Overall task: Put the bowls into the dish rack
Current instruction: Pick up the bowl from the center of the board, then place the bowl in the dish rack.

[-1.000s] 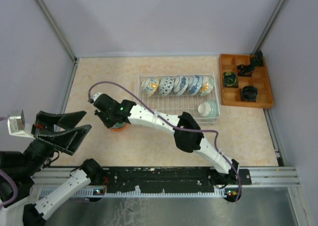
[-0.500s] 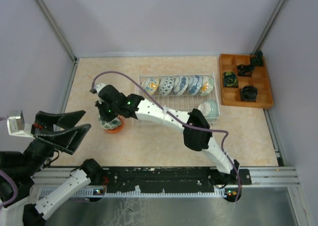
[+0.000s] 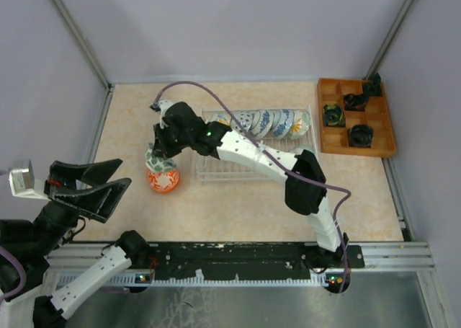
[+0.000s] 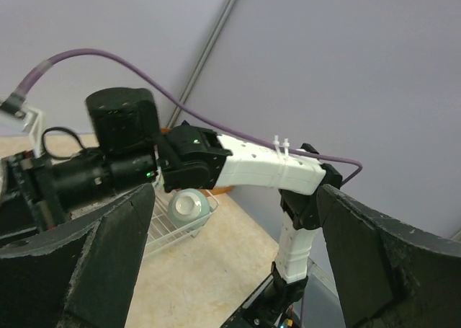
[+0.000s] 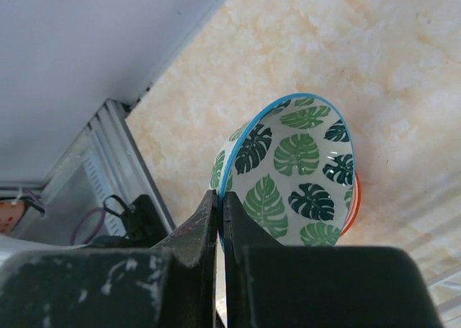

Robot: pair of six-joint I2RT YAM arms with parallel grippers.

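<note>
My right gripper (image 5: 221,197) is shut on the rim of a green leaf-patterned bowl (image 5: 295,176), which hangs tilted just above an orange bowl (image 3: 163,182) on the table. From above, the held bowl (image 3: 158,158) shows left of the dish rack (image 3: 216,171). Several blue-patterned bowls (image 3: 270,122) stand on edge along the rack's far side. A pale green bowl (image 4: 189,207) lies upside down in the rack (image 4: 169,231). At the near left my left gripper (image 3: 124,175) hangs open and holds nothing.
An orange wooden tray (image 3: 356,153) with black items sits at the far right. The right arm (image 3: 252,155) stretches across the rack. Walls close in the table on three sides.
The right gripper closed on the green bowl's rim, lifted it out of the orange bowl and moved it away from the near edge. The left arm stayed still.
</note>
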